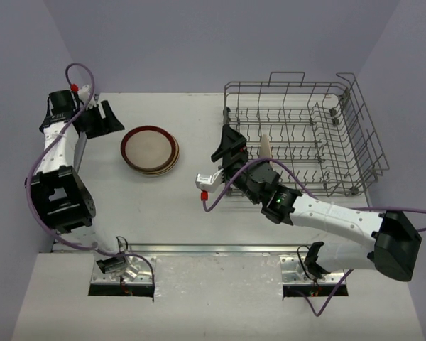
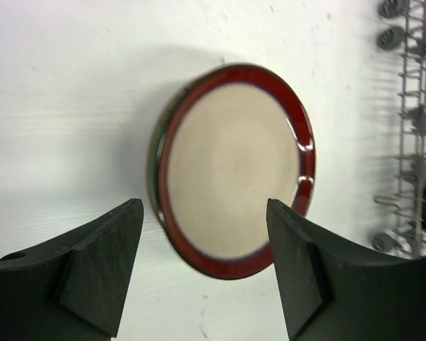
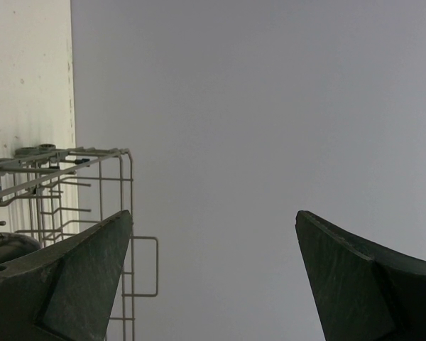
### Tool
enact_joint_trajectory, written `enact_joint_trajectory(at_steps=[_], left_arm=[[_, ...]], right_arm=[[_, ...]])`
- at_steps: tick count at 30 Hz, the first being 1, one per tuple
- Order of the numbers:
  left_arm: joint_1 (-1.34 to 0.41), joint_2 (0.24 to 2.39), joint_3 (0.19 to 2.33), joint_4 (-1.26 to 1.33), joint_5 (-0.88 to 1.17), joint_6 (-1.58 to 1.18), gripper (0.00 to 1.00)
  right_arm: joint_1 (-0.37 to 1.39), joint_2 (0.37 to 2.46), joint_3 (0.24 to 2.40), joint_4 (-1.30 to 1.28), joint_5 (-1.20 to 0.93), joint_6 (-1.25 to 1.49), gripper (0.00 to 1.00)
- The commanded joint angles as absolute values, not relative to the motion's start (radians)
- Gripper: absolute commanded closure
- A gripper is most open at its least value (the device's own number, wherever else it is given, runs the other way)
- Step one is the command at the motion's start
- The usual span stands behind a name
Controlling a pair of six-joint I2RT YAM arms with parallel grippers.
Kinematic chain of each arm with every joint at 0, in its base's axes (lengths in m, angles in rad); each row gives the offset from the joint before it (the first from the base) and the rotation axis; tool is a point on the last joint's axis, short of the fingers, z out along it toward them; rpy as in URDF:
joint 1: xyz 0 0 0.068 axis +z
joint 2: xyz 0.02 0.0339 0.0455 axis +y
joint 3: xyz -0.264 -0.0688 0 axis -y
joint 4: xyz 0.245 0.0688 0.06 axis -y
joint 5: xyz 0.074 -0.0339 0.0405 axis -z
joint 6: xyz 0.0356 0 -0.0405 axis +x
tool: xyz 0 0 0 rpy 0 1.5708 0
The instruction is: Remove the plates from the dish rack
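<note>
Toward the left edge of the surface (image 1: pixel 163 206) we see the plates (image 1: pixel 150 150) stacked flat, with the left end effector (image 1: pixel 106 122) just beyond, spread and empty. The right end effector (image 1: pixel 226 145), also spread, faces the dish rack (image 1: pixel 341 142) at the far right corner, where one cream plate (image 1: pixel 265 148) is left.

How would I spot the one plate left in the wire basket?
Find the big grey wire dish rack on the right side of the white table. At its left end, near the right claw, one pale cream plate stands on edge. It is the only upright plate; the other plates lie stacked flat on the table, the top one dark-rimmed.
</note>
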State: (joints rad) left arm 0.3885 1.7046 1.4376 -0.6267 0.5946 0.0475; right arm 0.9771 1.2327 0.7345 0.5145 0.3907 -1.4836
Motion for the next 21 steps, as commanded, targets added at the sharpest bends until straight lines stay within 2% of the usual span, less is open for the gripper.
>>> enact_joint_trajectory(at_steps=[1, 5, 9, 12, 19, 21], left_arm=[[0.322, 1.540, 1.415, -0.519, 0.260, 0.103, 0.31], [0.291, 1.456, 1.332, -0.464, 0.119, 0.123, 0.32], [0.276, 1.366, 1.254, -0.412, 0.047, 0.116, 0.39], [0.239, 1.316, 1.215, -0.392, 0.034, 0.112, 0.41], [0.045, 1.233, 1.136, -0.375, -0.048, 0.129, 0.41], [-0.056, 1.216, 1.128, -0.376, -0.096, 0.136, 0.38]], right_arm=[[0.966, 1.219, 0.809, 0.536, 0.455, -1.429, 0.01], [0.921, 1.243, 0.973, 0.345, 0.522, -1.206, 0.01], [0.726, 1.337, 1.380, -0.290, 0.507, -0.601, 0.01], [0.585, 1.391, 1.565, -0.564, 0.386, -0.333, 0.01], [0.387, 1.388, 1.457, -0.769, 0.123, -0.050, 0.01], [0.325, 1.410, 1.425, -0.809, 0.032, -0.004, 0.03]])
